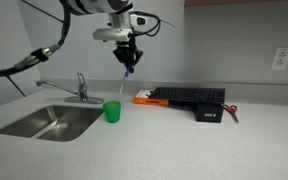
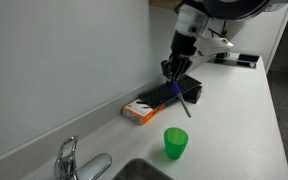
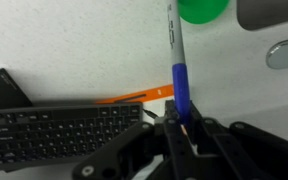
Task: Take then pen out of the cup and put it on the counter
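A kitchen counter (image 1: 164,145) of pale, speckled grey runs along a plain white wall (image 2: 54,60). Set into the counter at one end is a steel sink (image 1: 49,122) with a chrome faucet (image 1: 81,88) behind it. A small green cup (image 1: 112,112) stands upright on the counter just beside the sink's corner. It also shows in an exterior view (image 2: 175,143) and at the top edge of the wrist view (image 3: 202,10). Against the wall lies a black keyboard (image 1: 189,96), with a flat orange box (image 1: 144,98) touching the end nearer the cup. In front of the keyboard's far end sits a small black box (image 1: 210,113). An outlet (image 1: 280,58) is on the wall above the counter, and the underside of a wooden cabinet (image 1: 244,3) shows at the top. The robot arm reaches down from above, and its gripper (image 1: 130,62) hangs in the air over the counter, higher than the cup and between cup and keyboard. The gripper's fingers are closed tightly around the upper end of a pen (image 1: 125,82). The pen has a blue grip and a grey barrel, seen close in the wrist view (image 3: 178,60). It slants downward, tip lowest, fully out of the cup and touching nothing else. In an exterior view (image 2: 184,102) its tip hangs above the cup and clear of the rim.
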Available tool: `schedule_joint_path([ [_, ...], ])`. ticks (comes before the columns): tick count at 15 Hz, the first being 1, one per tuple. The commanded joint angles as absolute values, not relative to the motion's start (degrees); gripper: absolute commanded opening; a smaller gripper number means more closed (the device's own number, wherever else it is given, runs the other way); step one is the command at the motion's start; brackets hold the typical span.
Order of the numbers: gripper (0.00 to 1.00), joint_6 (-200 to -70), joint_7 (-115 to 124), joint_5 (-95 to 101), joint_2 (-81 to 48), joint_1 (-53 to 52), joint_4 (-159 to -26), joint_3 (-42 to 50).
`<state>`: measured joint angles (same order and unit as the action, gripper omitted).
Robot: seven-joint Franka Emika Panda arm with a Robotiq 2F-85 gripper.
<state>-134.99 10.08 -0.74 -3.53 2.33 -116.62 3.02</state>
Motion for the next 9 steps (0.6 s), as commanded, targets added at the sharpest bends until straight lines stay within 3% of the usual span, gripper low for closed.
schedule_joint_path([
  [1, 0.03, -129.0, 11.6, 1.7, -10.5, 3.9, -112.9, 5.1],
  [9, 0.03, -125.2, 13.8, 1.7, -26.1, 3.5, -104.8, 7.0],
])
